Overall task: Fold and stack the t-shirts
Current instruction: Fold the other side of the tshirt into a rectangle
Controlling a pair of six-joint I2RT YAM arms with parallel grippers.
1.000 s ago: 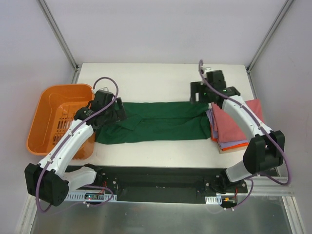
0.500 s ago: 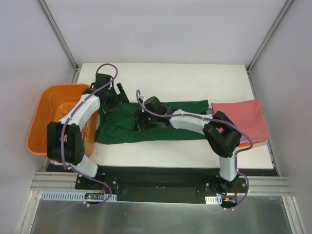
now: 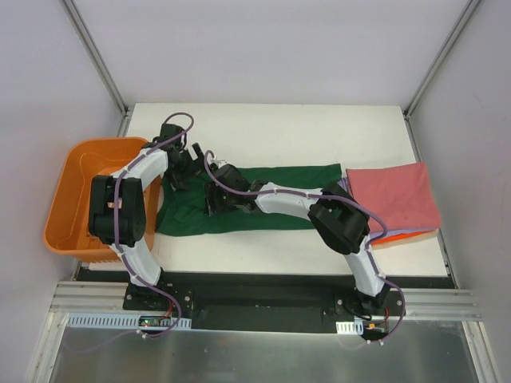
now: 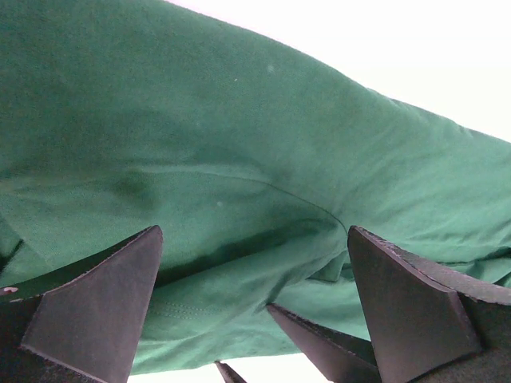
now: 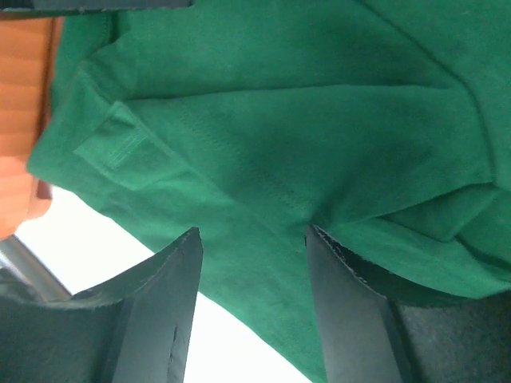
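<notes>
Green cotton dominates the middle of the white surface (image 3: 271,132): the dark green short-sleeved t-shirt (image 3: 295,177) lies stretched in a long band from left to right, partly folded and not yet a neat rectangle. At its right end sits the stack of folded shirts, the pink-red folded t-shirt (image 3: 395,195) on top, with lavender and orange edges (image 3: 393,236) showing beneath it. The orange slotted plastic basket (image 3: 68,171) stands at the left edge of the surface.

Both arms crowd the shirt's left end. The left end effector (image 4: 255,295) hangs over the far-left part of the cloth with its fingers spread wide and nothing between them. The right end effector (image 5: 251,303) is reached far across, low over the near-left part; its fingers stand partly apart with flat cloth and a strip of bare surface showing in the gap, so I judge no grip is made.

The main risk, as I see it, is the closeness of the two end effectors, which could knock together. A shallow pinch might catch only the top layer, giving a skewed fold. The right arm also lies along the shirt, so pulling it back could drag the cloth or nudge the stack.
</notes>
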